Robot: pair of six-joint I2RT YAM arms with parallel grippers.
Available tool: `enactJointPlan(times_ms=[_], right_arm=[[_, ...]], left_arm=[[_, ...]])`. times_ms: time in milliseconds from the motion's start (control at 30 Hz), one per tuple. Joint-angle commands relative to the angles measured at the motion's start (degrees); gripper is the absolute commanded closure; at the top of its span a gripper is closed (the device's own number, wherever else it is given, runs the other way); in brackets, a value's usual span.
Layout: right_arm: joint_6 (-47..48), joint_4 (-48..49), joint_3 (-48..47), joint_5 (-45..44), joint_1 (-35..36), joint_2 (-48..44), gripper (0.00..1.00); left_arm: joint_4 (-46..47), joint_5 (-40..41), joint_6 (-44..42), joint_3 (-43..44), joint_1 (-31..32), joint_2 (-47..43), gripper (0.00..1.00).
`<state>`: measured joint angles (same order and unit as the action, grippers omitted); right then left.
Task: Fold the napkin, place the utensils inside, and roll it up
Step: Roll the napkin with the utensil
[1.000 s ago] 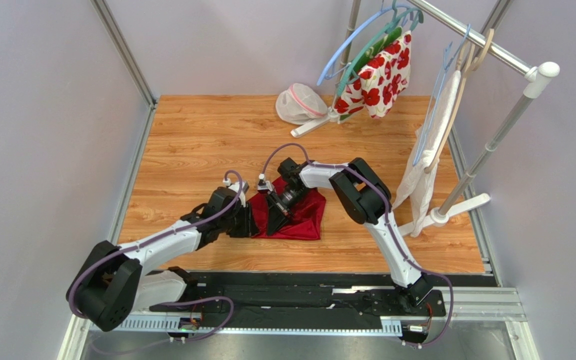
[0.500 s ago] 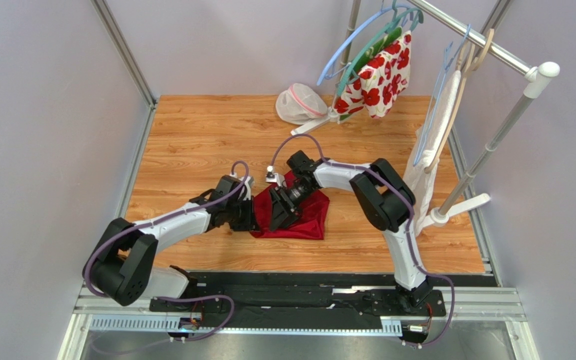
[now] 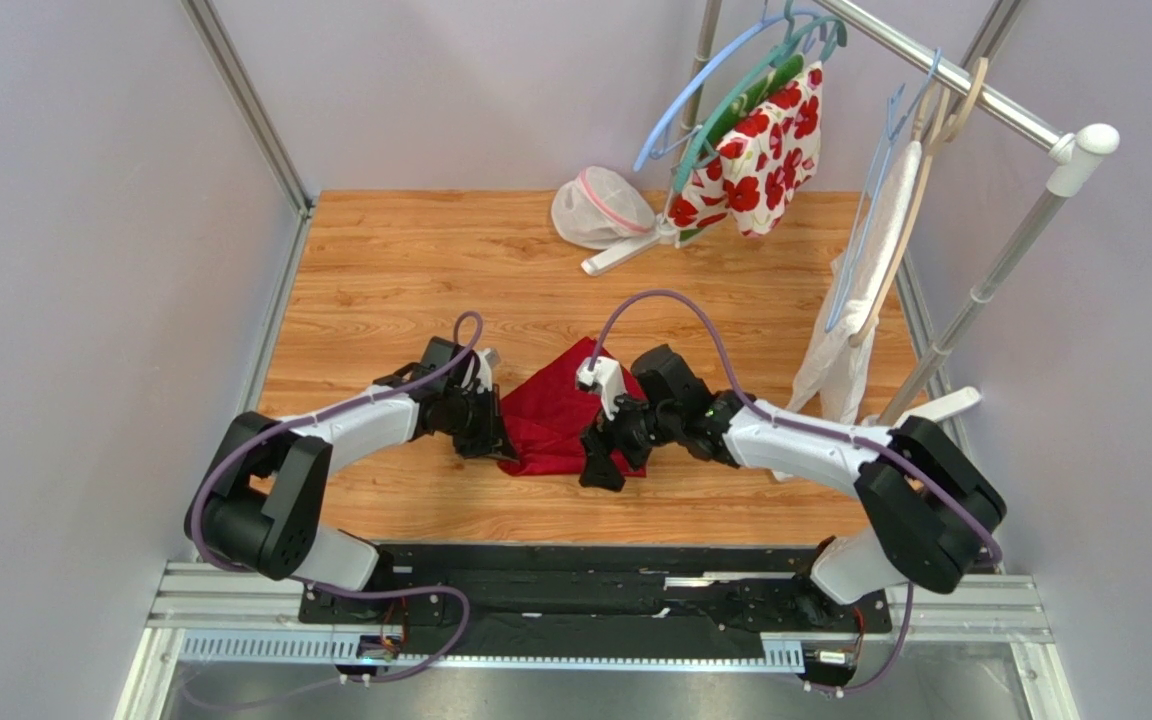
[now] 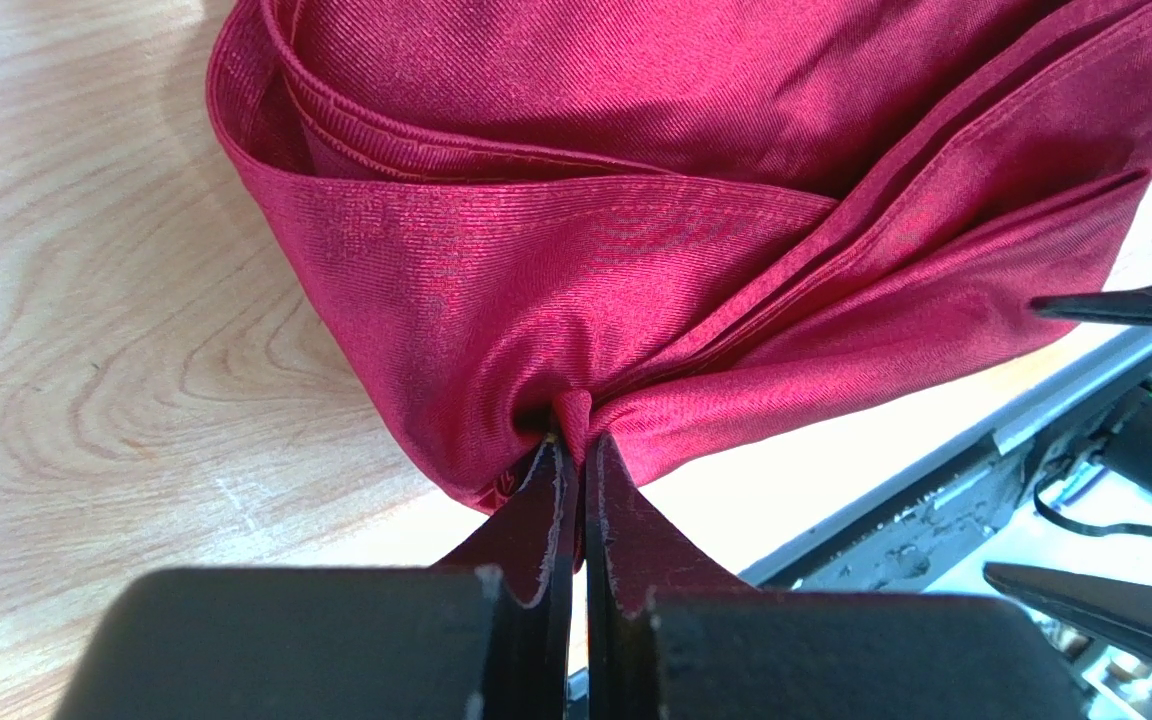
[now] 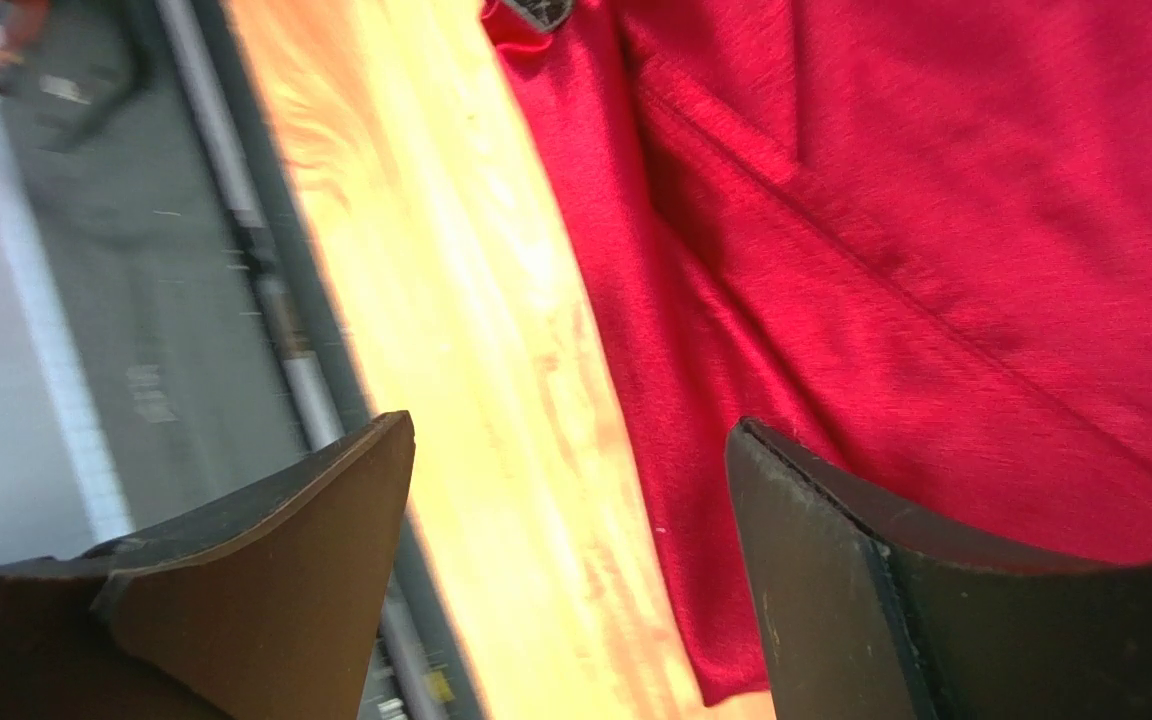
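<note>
Crimson soft cloth napkin [image 3: 549,417] lies folded in layers at mid-front of the wooden worktop [image 3: 387,270], between both arms. Outline roughly triangular: peak points to the far side, broad edge runs left to right. Left gripper [image 4: 575,450]: jaws closed, pinching the napkin's left fold. Right gripper [image 5: 567,495]: jaws spread wide over the napkin's near right edge, gripping nothing
</note>
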<state>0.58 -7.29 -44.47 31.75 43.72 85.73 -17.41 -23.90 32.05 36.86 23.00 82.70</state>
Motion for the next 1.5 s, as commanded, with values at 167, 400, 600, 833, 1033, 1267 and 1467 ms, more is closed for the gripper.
enactJointPlan(times_ms=[167, 400, 600, 833, 1033, 1267, 1467], right_arm=[[13.83, 7.64, 1.84, -22.32, 10.58, -2.33, 0.19], [17.43, 7.81, 1.31, -28.67, 14.55, 3.03, 0.20], [18.06, 5.90, -0.35, -31.66, 14.28, 7.60, 0.24], [16.48, 1.58, -3.60, -28.68, 11.65, 12.34, 0.40], [16.12, -8.08, -8.95, -17.70, 10.06, 16.82, 0.67], [14.28, -17.66, -13.01, -3.12, 9.89, 22.09, 0.89], [12.61, -20.57, -15.38, 6.11, 6.99, 27.99, 0.94]], left_arm=[[-2.10, -3.08, -0.41, 2.07, -0.86, 1.59, 1.00], [-2.28, -3.70, -0.50, 2.25, -1.21, 2.12, 1.00], [-2.19, -3.70, -0.59, 2.25, -1.30, 2.03, 1.00], [-2.10, -3.78, -0.76, 2.42, -1.38, 1.94, 1.00], [-1.14, -5.54, -0.85, 2.51, -1.38, 1.24, 1.00], [-6.40, -1.96, -3.13, 7.60, -3.14, -5.60, 0.61], [-11.42, 8.15, -4.89, 7.71, -3.40, -14.56, 0.48]])
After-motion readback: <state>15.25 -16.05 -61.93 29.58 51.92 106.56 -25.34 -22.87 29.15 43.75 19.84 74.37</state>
